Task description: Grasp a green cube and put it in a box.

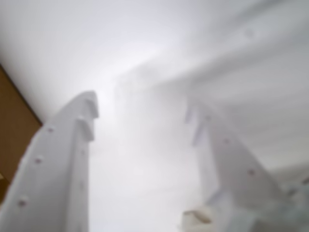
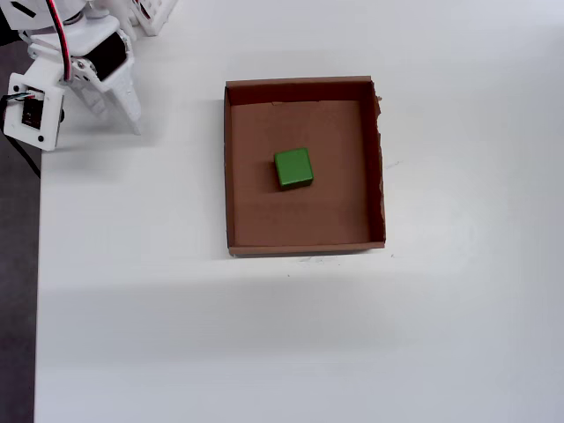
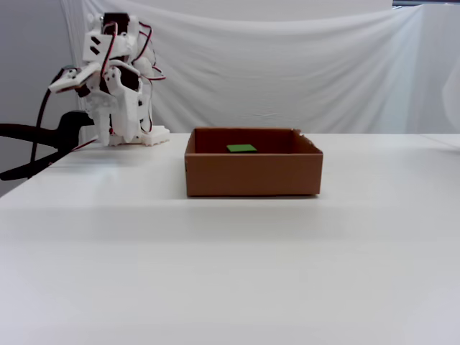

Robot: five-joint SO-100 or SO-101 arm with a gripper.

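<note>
Sitting inside the box, the green cube rests flat on the cardboard floor, near the middle and slightly toward the far wall in the overhead view, touching none of the walls. Fixed view shows only the cube's top face peeking over the front wall of the box. Box is a shallow brown cardboard tray, its right wall ragged along the top edge in the overhead view, sitting on the white table. Nothing is holding the cube. Arm is folded back at the upper left corner of the overhead view, well apart from the box, with the gripper pointing down and hanging just above the table near the table's left edge. Wrist view is blurry but shows the gripper with the two white fingers spread apart, bare white table between them, nothing pinched; a brown strip at the left edge of that view looks like the box, cannot tell for sure. Fixed view shows the arm hunched at the left with red and black wires on it, white cloth backdrop behind the table, and a black clamp at the table's left edge.
</note>
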